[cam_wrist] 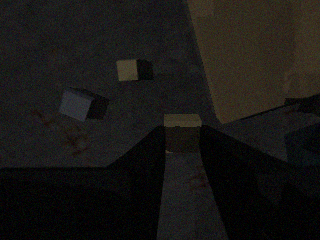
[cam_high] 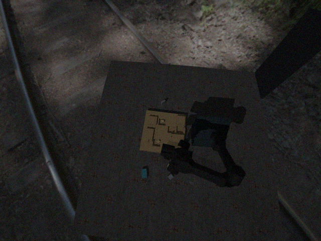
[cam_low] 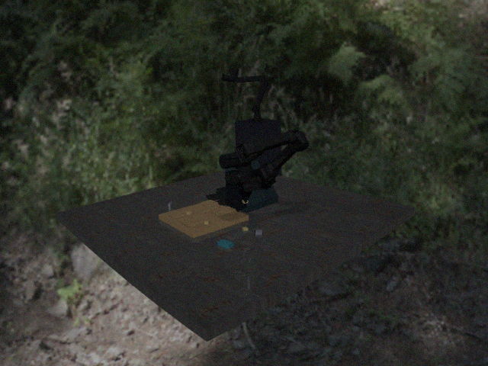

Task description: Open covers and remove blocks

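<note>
The tan puzzle board (cam_high: 145, 142) (cam_low: 191, 229) (cam_wrist: 245, 60) lies flat, with dark L-shaped grooves and recesses. Two pale knobs stand on it, one (cam_high: 162, 120) (cam_low: 188, 213) toward the far edge, the other (cam_high: 157, 141) (cam_low: 206, 223) toward the near-left part. Cover outlines are hard to make out in the dark; the arm hides the board's near-right corner in the top view. My gripper (cam_low: 245, 202) (cam_wrist: 181, 132) is shut on a tan block (cam_wrist: 183, 121), held off the board beside its edge. Another tan block (cam_low: 245, 229) (cam_wrist: 127, 70) and a grey block (cam_high: 170, 176) (cam_low: 258, 232) (cam_wrist: 76, 104) rest on the table.
A teal block (cam_high: 144, 172) (cam_low: 225, 243) lies on the table near the board's near-left corner. A small whitish piece (cam_high: 163, 102) (cam_low: 170, 205) stands past the far edge. The arm's base (cam_high: 207, 134) is right of the board in the top view.
</note>
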Controlling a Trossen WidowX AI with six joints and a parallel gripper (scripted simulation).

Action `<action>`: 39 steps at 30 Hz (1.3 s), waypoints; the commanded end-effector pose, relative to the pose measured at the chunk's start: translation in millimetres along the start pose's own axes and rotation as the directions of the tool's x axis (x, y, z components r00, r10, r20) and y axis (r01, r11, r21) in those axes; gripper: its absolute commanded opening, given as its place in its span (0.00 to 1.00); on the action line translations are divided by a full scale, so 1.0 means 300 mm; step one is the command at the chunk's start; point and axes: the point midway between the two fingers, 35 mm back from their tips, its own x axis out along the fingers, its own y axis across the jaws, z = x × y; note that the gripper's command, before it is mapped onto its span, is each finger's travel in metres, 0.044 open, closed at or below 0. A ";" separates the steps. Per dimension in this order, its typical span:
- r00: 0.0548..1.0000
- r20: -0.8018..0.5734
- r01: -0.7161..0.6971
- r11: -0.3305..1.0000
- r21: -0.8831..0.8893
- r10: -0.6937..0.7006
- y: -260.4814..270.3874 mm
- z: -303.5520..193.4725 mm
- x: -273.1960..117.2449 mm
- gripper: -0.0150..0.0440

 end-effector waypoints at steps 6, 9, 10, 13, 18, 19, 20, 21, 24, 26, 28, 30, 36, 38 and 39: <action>1.000 -0.008 -0.017 1.000 -0.002 0.017 0.072 -0.109 -0.002 0.39; 1.000 -0.009 -0.019 1.000 -0.002 0.019 0.077 -0.116 -0.002 0.39; 1.000 -0.009 -0.019 1.000 -0.002 0.019 0.077 -0.116 -0.002 0.39; 1.000 -0.009 -0.017 1.000 -0.002 0.017 0.076 -0.114 0.006 0.39; 1.000 -0.008 -0.014 1.000 -0.003 0.014 0.076 -0.109 0.032 0.39; 1.000 -0.008 -0.013 1.000 -0.003 0.013 0.076 -0.108 0.038 0.39; 1.000 -0.008 -0.013 1.000 -0.003 0.013 0.076 -0.107 0.043 0.39; 1.000 -0.008 -0.012 1.000 -0.003 0.012 0.076 -0.106 0.048 0.39; 1.000 -0.007 -0.011 1.000 -0.003 0.011 0.076 -0.104 0.065 0.39; 1.000 -0.007 -0.010 1.000 -0.003 0.010 0.076 -0.102 0.075 0.39; 1.000 -0.007 -0.009 1.000 -0.004 0.009 0.076 -0.101 0.086 0.39; 1.000 -0.006 -0.008 1.000 -0.004 0.008 0.076 -0.099 0.097 0.39; 1.000 -0.006 -0.007 1.000 -0.004 0.007 0.077 -0.097 0.130 0.39; 1.000 -0.006 -0.007 1.000 -0.004 0.007 0.077 -0.096 0.140 0.39; 1.000 -0.005 -0.006 1.000 -0.004 0.006 0.077 -0.096 0.146 0.39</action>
